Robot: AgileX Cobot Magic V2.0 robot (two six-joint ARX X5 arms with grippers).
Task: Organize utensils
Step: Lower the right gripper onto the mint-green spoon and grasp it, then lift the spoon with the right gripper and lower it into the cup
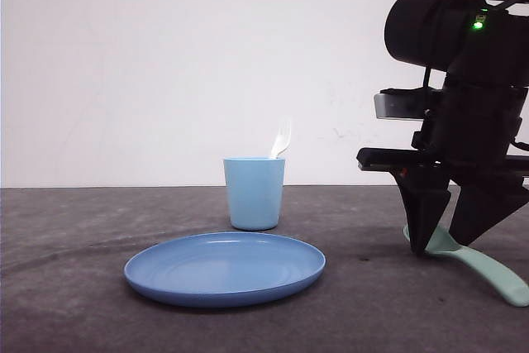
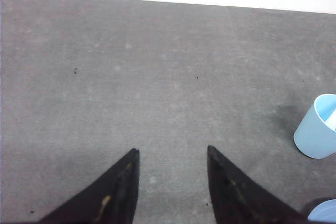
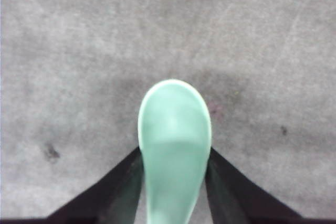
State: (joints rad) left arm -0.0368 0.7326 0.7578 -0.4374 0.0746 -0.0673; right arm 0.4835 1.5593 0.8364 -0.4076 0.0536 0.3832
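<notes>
Spoon [image 1: 488,269], pale mint green, lies on the grey worktop [image 1: 66,270] at the right of the front view, its thick handle running out toward the right edge and its bowl end close by the two dark fingers of the right gripper [image 1: 453,241], whose closed tips come down near the worktop. A white fork [image 1: 282,140] stands tines-up in the light blue cup [image 1: 254,193] near the middle of the worktop, and a round blue plate [image 1: 225,269] sits just in front of the cup, well apart from the spoon. From the left wrist view, the left gripper [image 2: 172,153] hangs over bare grey worktop with its fingers closed and nothing between them; the cup [image 2: 317,127] stands off to one side, and a sliver of the plate [image 2: 324,212] shows at the corner. From the right wrist view, the spoon's bowl [image 3: 175,129] juts forward past the right gripper [image 3: 175,153], both fingers closed on nothing, so this gripper is not holding the spoon.
</notes>
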